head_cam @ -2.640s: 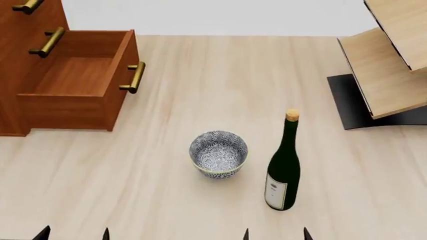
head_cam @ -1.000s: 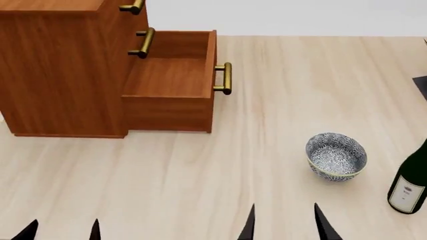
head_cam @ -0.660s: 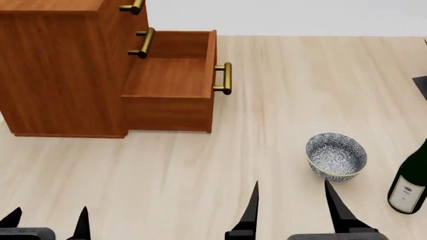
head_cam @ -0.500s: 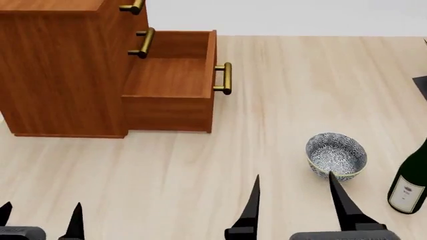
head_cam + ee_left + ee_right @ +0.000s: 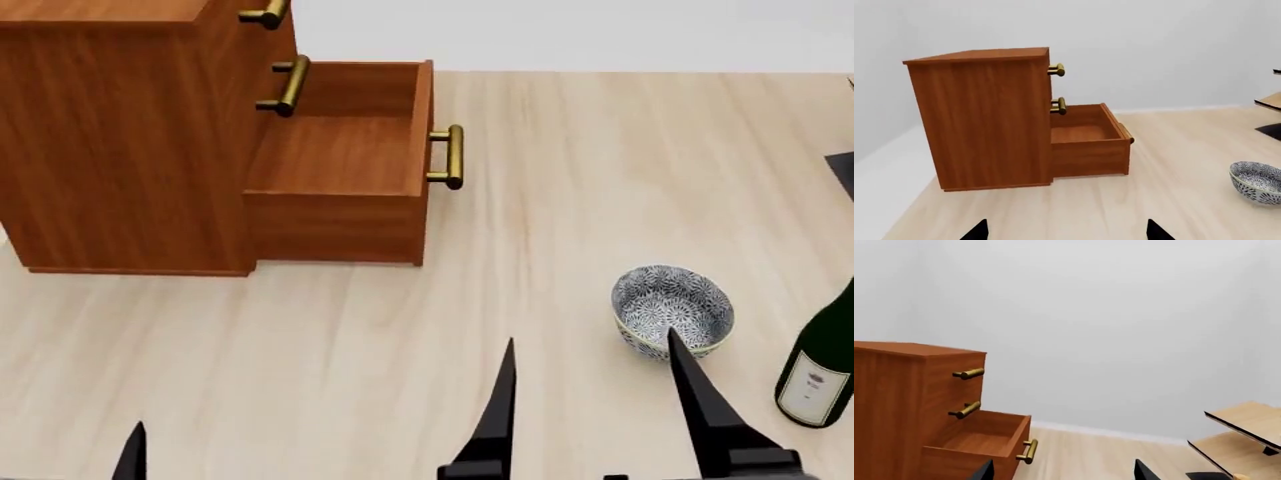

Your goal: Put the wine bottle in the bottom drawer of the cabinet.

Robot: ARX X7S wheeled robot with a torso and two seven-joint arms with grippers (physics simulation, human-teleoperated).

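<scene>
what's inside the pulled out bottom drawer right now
Nothing shows inside the bottom drawer: head and left wrist views show only its bare wooden floor. Its near wall hides a strip of floor just behind it. The wine bottle stands on the table beside the bowl.

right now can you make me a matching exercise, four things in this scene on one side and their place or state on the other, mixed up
Things:
1. wine bottle
2. bottom drawer
3. bowl
4. right gripper

Places or states:
A. pulled out, nothing inside
B. upright at the right edge of the head view
C. jaws spread, holding nothing
D. on the table between the drawer and the bottle

Pairs: 1-B, 2-A, 3-D, 4-C
</scene>
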